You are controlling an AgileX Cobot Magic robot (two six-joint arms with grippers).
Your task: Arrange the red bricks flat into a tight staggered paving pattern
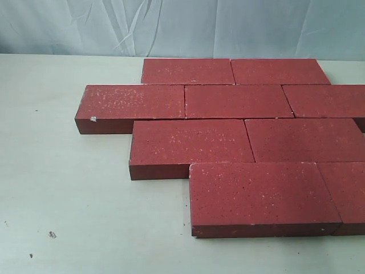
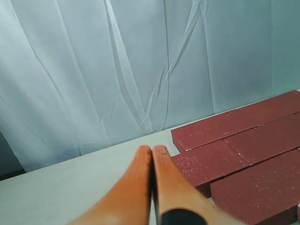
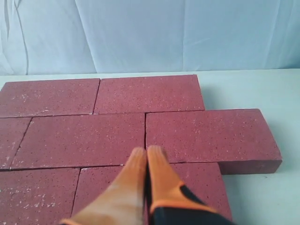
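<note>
Several red bricks (image 1: 236,101) lie flat on the pale table (image 1: 63,194) in four tight staggered rows, running off the right edge of the exterior view. Neither gripper shows in that view. In the left wrist view my left gripper (image 2: 152,151) is shut with nothing in it, its orange fingers (image 2: 136,183) pressed together over bare table beside the red bricks (image 2: 211,161). The right wrist view has my right gripper (image 3: 147,151) shut and empty above the red bricks (image 3: 84,138), with the tips over a seam between them.
A wrinkled pale blue cloth backdrop (image 1: 171,25) hangs behind the table. Bare table surface lies left of and in front of the bricks. The nearest brick (image 1: 259,194) sits close to the table's front.
</note>
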